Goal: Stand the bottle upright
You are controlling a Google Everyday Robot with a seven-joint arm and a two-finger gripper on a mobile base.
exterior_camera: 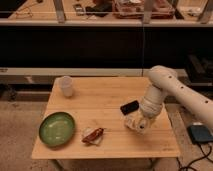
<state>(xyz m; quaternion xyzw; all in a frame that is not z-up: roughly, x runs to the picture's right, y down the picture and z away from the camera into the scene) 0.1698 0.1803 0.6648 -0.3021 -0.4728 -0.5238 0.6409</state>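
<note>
Item: table [105, 145], pale wood. Its front edge is nearest, below and left of my claw.

Item: wrapper [93, 135], reddish-brown on a pale scrap. Lying flat, left of my claw, near the front edge.

Item: plate [57, 128], green. Further left, beyond the wrapper, well apart from my claw.

Item: my claw [137, 123]. Well above the right part of the table, wrist bent down from my white arm [172, 90]. It is clenched, and I judge it clenched on the bottle.

Item: bottle [134, 121], cream-white and translucent. It sits at my claw, mostly covered by it; only a pale patch shows at the left side. Whether it stands, leans or hangs off the wood I cannot tell.

Item: black block [129, 107], small and flat. Just behind and left of my claw, close to the wrist.

Item: cup [65, 85], white, upright. Far left and behind, at the back corner.

Status: the grasp looks made. Left to do, as I judge: tip the bottle onto its base, set it down square on bare wood, let go, and draw clear without knocking it or the block.
</note>
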